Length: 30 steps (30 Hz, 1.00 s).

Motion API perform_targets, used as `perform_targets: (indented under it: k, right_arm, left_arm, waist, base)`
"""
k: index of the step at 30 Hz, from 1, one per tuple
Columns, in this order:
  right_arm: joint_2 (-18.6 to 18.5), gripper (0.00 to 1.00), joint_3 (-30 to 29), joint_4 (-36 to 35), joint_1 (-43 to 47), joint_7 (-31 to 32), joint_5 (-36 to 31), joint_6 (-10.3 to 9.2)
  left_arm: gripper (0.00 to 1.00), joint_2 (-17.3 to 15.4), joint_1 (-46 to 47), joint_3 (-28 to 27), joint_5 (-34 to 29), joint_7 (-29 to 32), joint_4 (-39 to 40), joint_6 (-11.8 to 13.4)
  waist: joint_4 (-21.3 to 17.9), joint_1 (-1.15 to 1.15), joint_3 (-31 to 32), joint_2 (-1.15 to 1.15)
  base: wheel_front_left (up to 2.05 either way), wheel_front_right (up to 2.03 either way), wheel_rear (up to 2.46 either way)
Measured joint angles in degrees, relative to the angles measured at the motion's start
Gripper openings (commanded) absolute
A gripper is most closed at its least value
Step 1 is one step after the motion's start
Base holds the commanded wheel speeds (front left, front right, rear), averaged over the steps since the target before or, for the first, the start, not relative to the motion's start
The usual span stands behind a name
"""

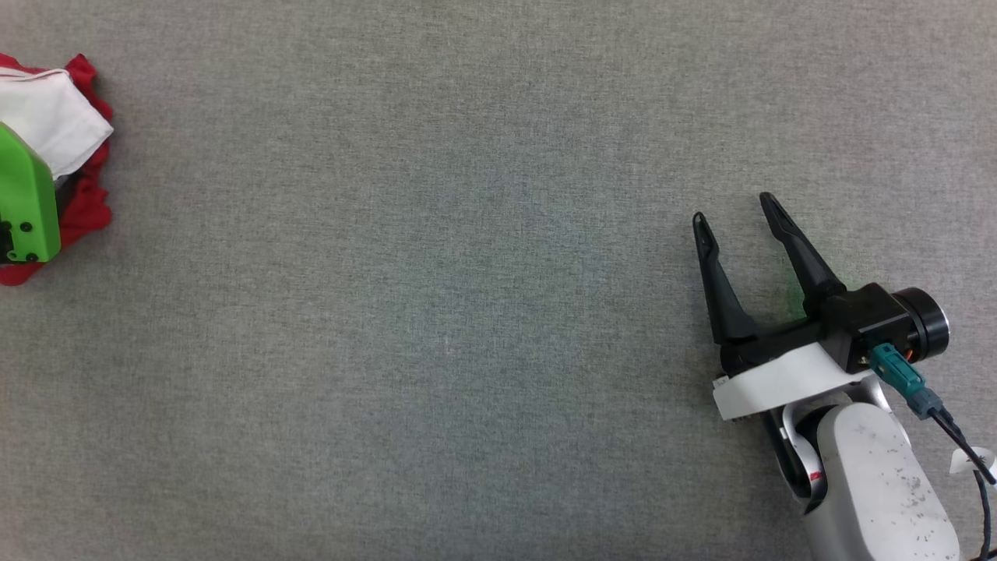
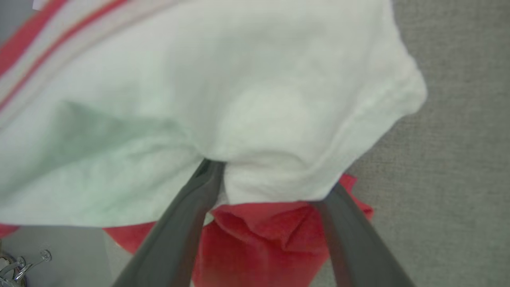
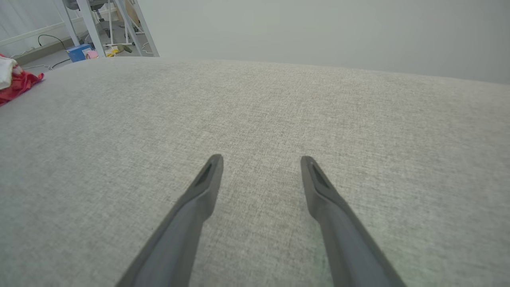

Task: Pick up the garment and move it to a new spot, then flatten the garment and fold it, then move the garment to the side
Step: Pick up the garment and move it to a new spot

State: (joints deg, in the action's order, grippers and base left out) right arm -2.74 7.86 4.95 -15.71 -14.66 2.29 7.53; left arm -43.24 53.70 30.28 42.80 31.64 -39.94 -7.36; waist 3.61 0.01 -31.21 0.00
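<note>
The garment lies crumpled at the table's far left edge, a white sleeve on top of red cloth. In the left wrist view the garment is very close, the white sleeve with striped trim above red folds. My left gripper is open wide, and its fingertips press into the sleeve's lower edge with a bunch of cloth between them. Its green wrist housing sits over the garment in the head view. My right gripper hovers open and empty at the right; the right wrist view shows the same gripper and the garment far left.
A grey fabric tabletop stretches between the two arms. Beyond its far edge in the right wrist view stand metal frame legs and a blue box on the floor, with a pale wall behind.
</note>
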Motion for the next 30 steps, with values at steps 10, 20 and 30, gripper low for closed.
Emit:
perform_targets:
  k: [10, 20, 30]
  right_arm:
    - [0.0, 1.00, -0.5, 1.3, 0.0, 0.0, -0.1, 0.00]
    - [0.0, 1.00, -2.6, 3.8, 3.6, 0.0, 0.5, 0.00]
    - [0.0, 1.00, -3.8, 4.9, 8.8, 0.0, 3.1, 0.00]
  left_arm:
    - [0.00, 0.9, 0.7, 2.2, -0.2, -8.0, -3.1, 0.0]
    - [0.00, 1.9, 0.9, 7.2, -2.2, -19.2, 3.1, 0.0]
    - [0.00, 5.3, 1.8, 10.6, -1.7, -25.7, 13.5, 0.0]
  waist:
    - [1.0, 0.00, 2.4, 0.00]
    - [2.4, -0.01, 10.3, 0.00]
    - [3.5, -0.02, 20.9, 0.00]
  base:
    - [0.00, 0.00, 0.00]
    - [0.00, 0.00, 0.00]
    - [0.00, 0.00, 0.00]
